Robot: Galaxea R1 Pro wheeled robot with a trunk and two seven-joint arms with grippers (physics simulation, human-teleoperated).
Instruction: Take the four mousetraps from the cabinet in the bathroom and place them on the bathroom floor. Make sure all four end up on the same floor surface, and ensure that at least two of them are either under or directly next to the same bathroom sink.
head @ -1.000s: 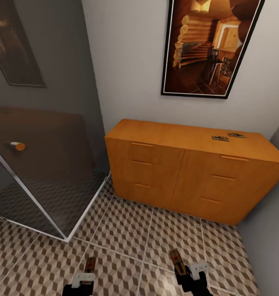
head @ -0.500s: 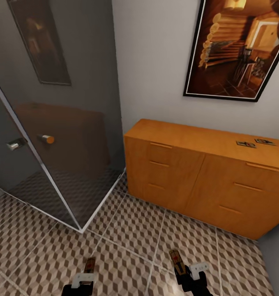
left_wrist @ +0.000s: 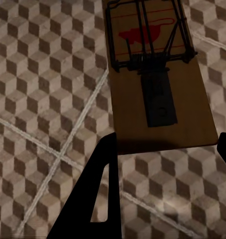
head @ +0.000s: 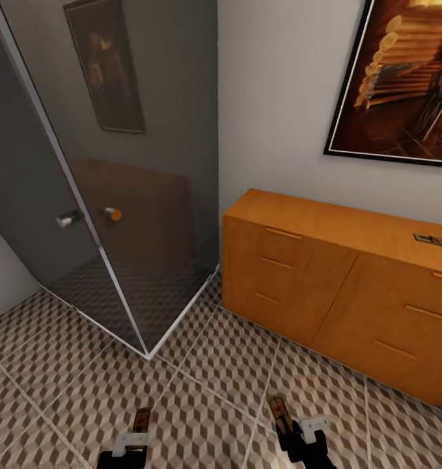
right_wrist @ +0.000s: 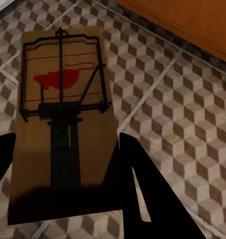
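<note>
My left gripper (head: 136, 438) is shut on a mousetrap (head: 142, 419), a small brown board with dark wire and a red mark. The left wrist view shows that mousetrap (left_wrist: 157, 74) between the dark fingers (left_wrist: 100, 199), above the cube-patterned bathroom floor (left_wrist: 38, 89). My right gripper (head: 292, 426) is shut on a second mousetrap (head: 280, 410), which the right wrist view shows as the mousetrap (right_wrist: 63, 119) between its fingers (right_wrist: 132, 184). A third mousetrap (head: 432, 240) lies on top of the orange-brown cabinet (head: 338, 286) at the far right. The sink is out of view.
A dark glass shower enclosure (head: 129, 182) with a knob handle (head: 110, 213) stands at the left, its corner reaching onto the tiled floor (head: 214, 371). A framed picture (head: 403, 85) hangs on the white wall above the cabinet. Open floor lies between me and the cabinet.
The camera has turned left, so the cabinet and picture slid to the right and more of the shower glass shows. Both grippers still hold their mousetraps in the same pose.
</note>
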